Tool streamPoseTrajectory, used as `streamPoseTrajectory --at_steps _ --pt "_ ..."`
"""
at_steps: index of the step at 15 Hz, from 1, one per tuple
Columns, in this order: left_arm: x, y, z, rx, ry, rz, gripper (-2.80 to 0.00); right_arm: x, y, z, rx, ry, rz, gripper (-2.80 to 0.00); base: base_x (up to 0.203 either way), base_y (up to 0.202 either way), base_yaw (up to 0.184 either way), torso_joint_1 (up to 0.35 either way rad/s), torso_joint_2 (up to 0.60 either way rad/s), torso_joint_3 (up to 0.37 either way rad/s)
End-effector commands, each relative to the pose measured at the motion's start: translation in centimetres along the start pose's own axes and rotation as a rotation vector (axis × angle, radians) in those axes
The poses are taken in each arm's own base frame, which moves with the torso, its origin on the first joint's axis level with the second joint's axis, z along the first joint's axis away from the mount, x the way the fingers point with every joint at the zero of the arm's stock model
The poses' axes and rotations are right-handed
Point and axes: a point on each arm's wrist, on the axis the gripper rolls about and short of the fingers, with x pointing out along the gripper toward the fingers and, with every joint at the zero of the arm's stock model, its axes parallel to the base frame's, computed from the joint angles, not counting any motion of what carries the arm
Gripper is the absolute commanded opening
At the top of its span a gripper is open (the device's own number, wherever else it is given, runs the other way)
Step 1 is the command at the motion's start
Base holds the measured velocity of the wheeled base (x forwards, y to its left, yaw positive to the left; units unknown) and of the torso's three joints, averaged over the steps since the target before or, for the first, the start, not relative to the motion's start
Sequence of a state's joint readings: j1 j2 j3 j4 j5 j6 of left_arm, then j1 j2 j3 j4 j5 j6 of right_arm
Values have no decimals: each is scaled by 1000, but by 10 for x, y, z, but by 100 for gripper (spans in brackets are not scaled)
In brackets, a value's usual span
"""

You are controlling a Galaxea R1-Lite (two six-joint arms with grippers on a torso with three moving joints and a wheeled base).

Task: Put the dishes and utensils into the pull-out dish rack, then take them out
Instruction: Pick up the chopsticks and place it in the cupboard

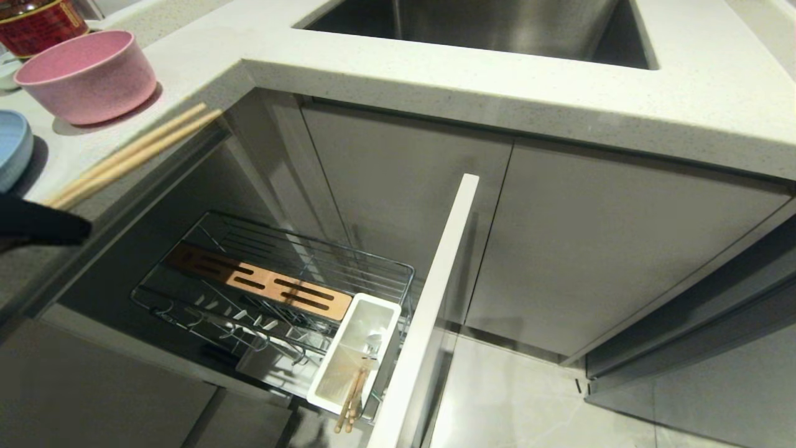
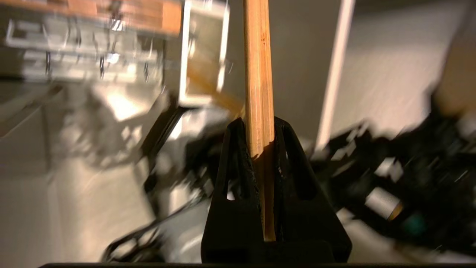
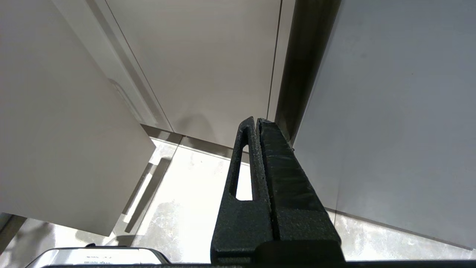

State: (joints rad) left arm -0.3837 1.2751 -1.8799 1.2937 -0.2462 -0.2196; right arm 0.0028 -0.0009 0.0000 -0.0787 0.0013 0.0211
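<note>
My left gripper (image 2: 259, 123) is shut on a pair of light wooden chopsticks (image 2: 256, 74), which stick straight out past its fingertips. In the head view the chopsticks (image 1: 137, 152) slant over the counter's edge at the far left, with the gripper's black body (image 1: 37, 227) below their near end. The pull-out dish rack (image 1: 273, 292) stands drawn out under the counter, with its wooden strip (image 1: 261, 283), white utensil cup (image 1: 357, 348) and white front panel (image 1: 435, 292). A pink bowl (image 1: 87, 74) and a light-blue plate (image 1: 12, 149) sit on the counter. My right gripper (image 3: 257, 121) is shut and empty, facing cabinet doors.
A steel sink (image 1: 485, 25) is set in the counter at the back. A red-lidded jar (image 1: 37, 22) stands behind the bowl. Wooden sticks (image 1: 351, 395) lean in the utensil cup. Grey cabinet doors (image 1: 591, 249) close the corner beside the rack.
</note>
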Motion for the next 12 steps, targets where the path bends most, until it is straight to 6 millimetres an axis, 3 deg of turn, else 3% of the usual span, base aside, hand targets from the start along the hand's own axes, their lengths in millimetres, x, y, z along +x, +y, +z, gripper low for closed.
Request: streamPoseTrajectory --at_steps 1,4,7,12 --pt "21 3 0 34 145 18 -280 1 0 -7 0 24 0 -280 0 0 0 0 0 0" --pt "38 8 -5 119 340 76 -280 1 0 -7 0 24 0 -280 0 0 0 0 0 0" --pt "50 6 -5 259 413 40 -280 1 0 -7 0 24 0 -280 0 0 0 0 0 0" --pt "85 4 -7 292 558 42 -280 1 0 -7 0 24 0 -280 0 0 0 0 0 0"
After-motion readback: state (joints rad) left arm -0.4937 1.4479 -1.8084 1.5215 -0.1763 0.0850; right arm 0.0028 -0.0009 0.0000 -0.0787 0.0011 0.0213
